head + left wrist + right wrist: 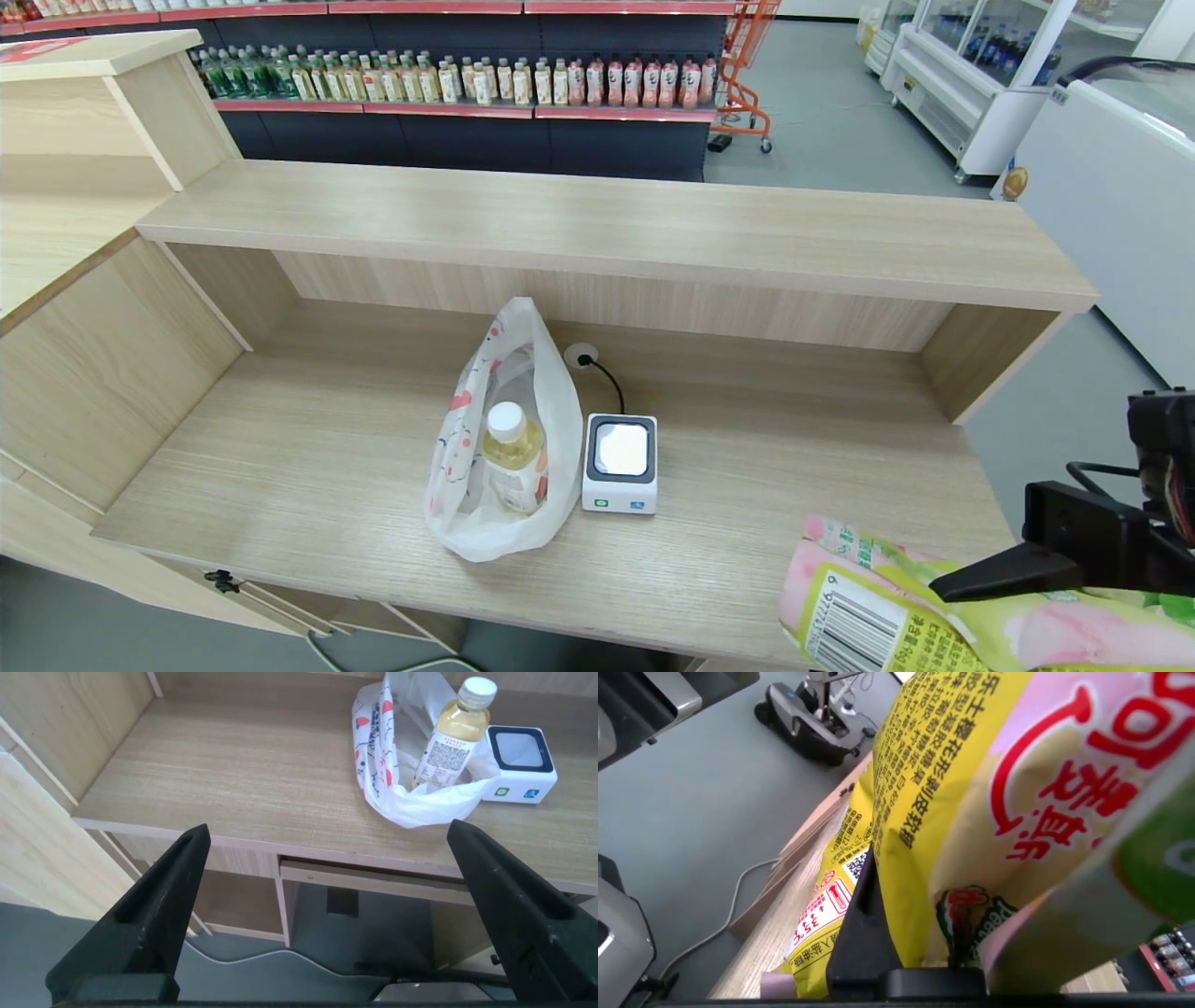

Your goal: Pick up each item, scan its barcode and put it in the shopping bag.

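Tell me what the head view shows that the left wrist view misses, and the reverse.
Head only: the right gripper clamping a yellow and pink snack packet; shelves of bottles. Left wrist only: the open left gripper; a drawer front underneath. Both: white patterned plastic shopping bag holding a white-capped yellow drink bottle, white box scanner, light wooden counter.
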You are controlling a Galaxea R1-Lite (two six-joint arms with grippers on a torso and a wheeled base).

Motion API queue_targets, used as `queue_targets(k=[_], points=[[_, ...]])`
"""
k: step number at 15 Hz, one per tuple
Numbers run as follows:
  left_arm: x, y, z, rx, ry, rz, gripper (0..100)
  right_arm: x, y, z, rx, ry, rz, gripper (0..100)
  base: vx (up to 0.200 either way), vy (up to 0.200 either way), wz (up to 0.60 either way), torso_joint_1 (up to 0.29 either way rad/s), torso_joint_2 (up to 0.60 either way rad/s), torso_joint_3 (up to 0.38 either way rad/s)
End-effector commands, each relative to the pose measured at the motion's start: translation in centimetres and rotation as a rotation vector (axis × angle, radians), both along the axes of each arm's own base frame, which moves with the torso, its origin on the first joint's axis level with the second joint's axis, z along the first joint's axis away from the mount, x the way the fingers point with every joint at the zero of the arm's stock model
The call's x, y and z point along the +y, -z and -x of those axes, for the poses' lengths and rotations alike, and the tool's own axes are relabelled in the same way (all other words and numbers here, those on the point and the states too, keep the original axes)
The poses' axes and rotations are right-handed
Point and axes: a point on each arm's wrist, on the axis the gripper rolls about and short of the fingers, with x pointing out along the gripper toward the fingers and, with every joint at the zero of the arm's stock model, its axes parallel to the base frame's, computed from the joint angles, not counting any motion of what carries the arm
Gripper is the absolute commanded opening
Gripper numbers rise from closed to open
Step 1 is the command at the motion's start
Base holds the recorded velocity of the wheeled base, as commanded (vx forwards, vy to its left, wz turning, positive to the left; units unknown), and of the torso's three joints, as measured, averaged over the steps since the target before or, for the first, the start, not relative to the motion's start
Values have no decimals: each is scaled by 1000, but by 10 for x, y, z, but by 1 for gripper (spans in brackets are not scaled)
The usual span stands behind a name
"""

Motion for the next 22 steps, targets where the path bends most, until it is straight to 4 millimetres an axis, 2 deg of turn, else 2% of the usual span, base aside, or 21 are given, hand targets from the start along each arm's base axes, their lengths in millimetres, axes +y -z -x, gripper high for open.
queue_targets(k=[1, 5, 7, 18, 22], points=[[0, 0, 0, -1, 0, 0, 100, 0, 0, 1, 2, -1, 0, 0, 0, 0, 0, 0, 0, 0], [0, 0, 0, -1, 0, 0, 100, -1, 5, 5, 25, 2, 6, 0, 0, 0, 0, 0, 0, 0], [0, 0, 0, -1, 1, 0, 100, -1, 5, -1, 28, 2, 6, 0, 0, 0, 0, 0, 0, 0], [0, 0, 0, -1, 1, 0, 100, -1, 10, -6, 49, 9, 8, 0, 0, 0, 0, 0, 0, 0], [0, 0, 0, -1, 1, 0, 100, -9, 10, -8, 49, 48, 8, 0, 0, 0, 0, 0, 0, 0]])
